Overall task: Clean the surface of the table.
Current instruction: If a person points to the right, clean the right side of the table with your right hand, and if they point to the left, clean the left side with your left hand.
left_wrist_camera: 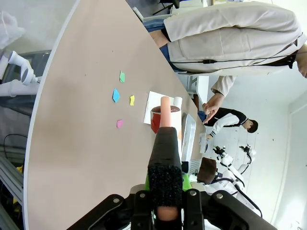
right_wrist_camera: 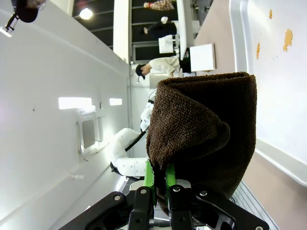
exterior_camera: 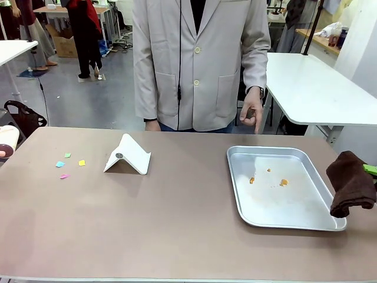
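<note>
Table (exterior_camera: 177, 236) spanning the lower frame. At its left end, left gripper (left_wrist_camera: 165, 203) clamped tight on a pink handle (left_wrist_camera: 165, 148) with a black foam sleeve, coloured paper scraps (exterior_camera: 68, 164) nearby. At its right end, right gripper (right_wrist_camera: 159, 184) pinching a brown cloth (exterior_camera: 352, 183) at the silver tray (exterior_camera: 277, 206) rim.

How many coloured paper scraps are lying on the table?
4, all on the left part of the table: green scrap farthest, blue scrap and yellow scrap side by side, pink scrap nearest the robot. Others could hide behind the white stand.
</note>
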